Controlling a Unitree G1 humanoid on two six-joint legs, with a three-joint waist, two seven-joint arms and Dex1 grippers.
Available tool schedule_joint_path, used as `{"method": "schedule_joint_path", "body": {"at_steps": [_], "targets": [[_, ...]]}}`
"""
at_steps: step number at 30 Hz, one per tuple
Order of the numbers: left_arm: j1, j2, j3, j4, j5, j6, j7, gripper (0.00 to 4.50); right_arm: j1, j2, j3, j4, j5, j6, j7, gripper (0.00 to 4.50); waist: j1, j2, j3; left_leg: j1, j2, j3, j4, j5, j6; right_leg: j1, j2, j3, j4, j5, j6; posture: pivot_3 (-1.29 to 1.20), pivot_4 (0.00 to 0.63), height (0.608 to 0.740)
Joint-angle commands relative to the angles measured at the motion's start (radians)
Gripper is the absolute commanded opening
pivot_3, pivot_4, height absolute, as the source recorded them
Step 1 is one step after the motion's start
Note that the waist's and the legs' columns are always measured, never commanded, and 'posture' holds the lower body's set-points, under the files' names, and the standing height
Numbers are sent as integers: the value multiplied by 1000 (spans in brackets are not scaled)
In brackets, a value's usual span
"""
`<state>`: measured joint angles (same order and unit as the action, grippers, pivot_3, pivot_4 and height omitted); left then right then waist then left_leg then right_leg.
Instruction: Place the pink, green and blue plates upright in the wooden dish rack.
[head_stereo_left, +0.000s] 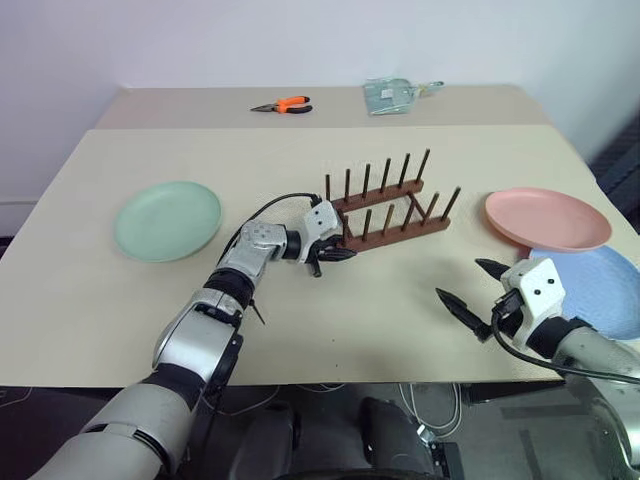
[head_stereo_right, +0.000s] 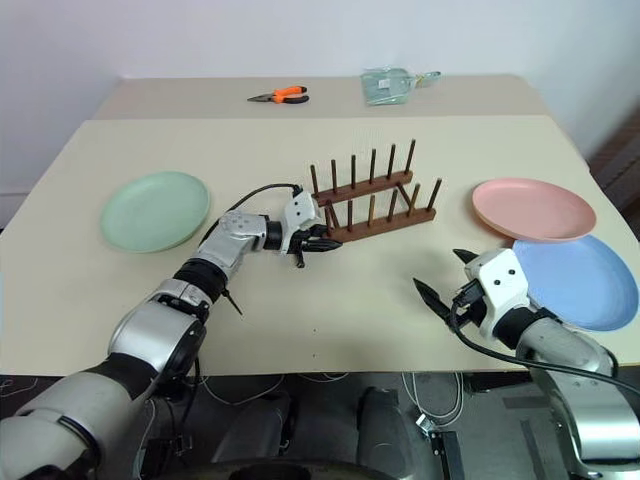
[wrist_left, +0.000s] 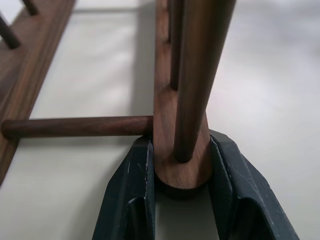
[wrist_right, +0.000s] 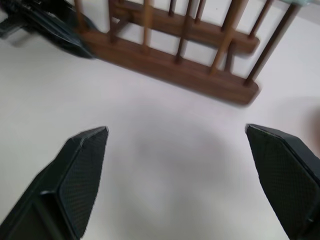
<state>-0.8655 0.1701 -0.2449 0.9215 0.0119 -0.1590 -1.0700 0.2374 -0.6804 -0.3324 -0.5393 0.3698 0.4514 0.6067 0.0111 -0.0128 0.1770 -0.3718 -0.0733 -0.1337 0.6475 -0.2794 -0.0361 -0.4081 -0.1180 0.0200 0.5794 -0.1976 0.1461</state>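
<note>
The wooden dish rack (head_stereo_left: 390, 205) stands mid-table with no plate between its pegs. My left gripper (head_stereo_left: 335, 250) is shut on the near rail's left end, and in the left wrist view its fingers (wrist_left: 135, 175) press both sides of that rail end (wrist_left: 182, 170). The green plate (head_stereo_left: 167, 220) lies flat at the left. The pink plate (head_stereo_left: 547, 217) lies flat at the right, its edge overlapping the blue plate (head_stereo_left: 600, 285) in front of it. My right gripper (head_stereo_left: 468, 282) hovers open near the front edge, left of the blue plate, holding nothing.
Orange-handled pliers (head_stereo_left: 283, 105) and a clear plastic packet (head_stereo_left: 395, 95) lie on the far part of the table. A cable (head_stereo_left: 265, 210) runs along my left wrist. The table's front edge (head_stereo_left: 350, 378) is close below my right gripper.
</note>
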Motion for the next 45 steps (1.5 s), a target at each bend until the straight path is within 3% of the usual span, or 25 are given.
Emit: {"method": "schedule_joint_path", "body": {"at_steps": [1,5,10,11,14,16,17,18,21,22,25,26,31,35,45], "targets": [[109,22,-41,-243,-5,53,-51,776,21,-44,-81,24,30,0,61,4500,1,0,0,0,0,0,0,0,0,0,0,0,0,0,0,0,150,740],[282,78,-94,-609,-32,206,-95,776,71,-86,-152,97,48,-6,142,4500,3,0,0,0,0,0,0,0,0,1,0,1,0,1,-2,0,150,740],[355,137,-123,-792,-25,338,-85,776,111,-89,-184,140,31,-33,173,4500,2,1,0,0,1,0,1,0,0,1,0,1,0,-2,-4,0,150,740],[357,140,-118,-804,-24,368,-64,1821,117,-88,-183,147,21,-41,175,4500,2,1,0,0,1,0,1,0,0,1,0,1,0,-2,-4,0,150,740],[367,167,-103,-846,-23,446,-25,3163,132,-88,-180,156,11,-51,183,4500,2,1,0,0,1,0,1,0,0,1,0,1,0,-2,-4,0,150,740],[387,204,-91,-894,-37,500,-25,3163,138,-91,-180,159,12,-46,192,4500,0,1,0,0,1,0,1,0,0,0,0,1,0,-2,-3,0,150,740],[398,223,-87,-918,-47,524,-27,3203,141,-92,-180,160,12,-43,196,3952,-1,1,-1,0,1,0,0,0,0,0,0,1,0,-2,-3,0,150,740],[420,254,-81,-956,-63,557,-39,3203,149,-95,-182,158,20,-41,211,3684,-1,2,-1,0,1,0,0,0,0,0,0,1,0,-2,-3,0,150,740],[521,358,-55,-1108,-158,681,-104,2354,198,-112,-158,123,40,-19,276,2280,-2,3,-1,0,1,0,0,0,0,0,0,1,0,-2,-3,0,150,740],[544,371,-56,-1149,-183,712,-107,1839,213,-118,-136,107,40,-16,294,1673,-1,3,-2,1,2,0,-1,0,0,0,0,1,0,-2,-4,0,150,740],[558,341,-67,-1210,-222,782,-53,411,205,-114,-77,86,29,-14,294,232,4,3,-1,0,2,0,0,-1,0,0,0,1,0,-3,-4,0,150,740],[552,314,-79,-1219,-224,801,-26,39,185,-108,-48,90,12,-11,275,0,5,3,-1,-1,2,0,2,-1,0,1,-1,1,0,-3,-4,0,150,740],[521,191,-150,-1167,-184,812,97,39,79,-83,78,176,-114,-52,172,0,2,2,-1,0,1,0,3,-1,0,3,-1,1,-2,-3,-4,0,150,740],[448,74,-166,-1019,-80,820,315,39,-36,-57,165,269,-206,-111,106,0,0,0,-2,0,1,0,2,0,0,2,0,0,-1,-2,-4,0,150,740],[374,2,-122,-824,-13,724,524,39,-413,18,324,593,-371,-240,0,0,-7,-4,-6,4,1,1,2,0,0,4,0,1,1,-2,-5,0,150,740]]}}
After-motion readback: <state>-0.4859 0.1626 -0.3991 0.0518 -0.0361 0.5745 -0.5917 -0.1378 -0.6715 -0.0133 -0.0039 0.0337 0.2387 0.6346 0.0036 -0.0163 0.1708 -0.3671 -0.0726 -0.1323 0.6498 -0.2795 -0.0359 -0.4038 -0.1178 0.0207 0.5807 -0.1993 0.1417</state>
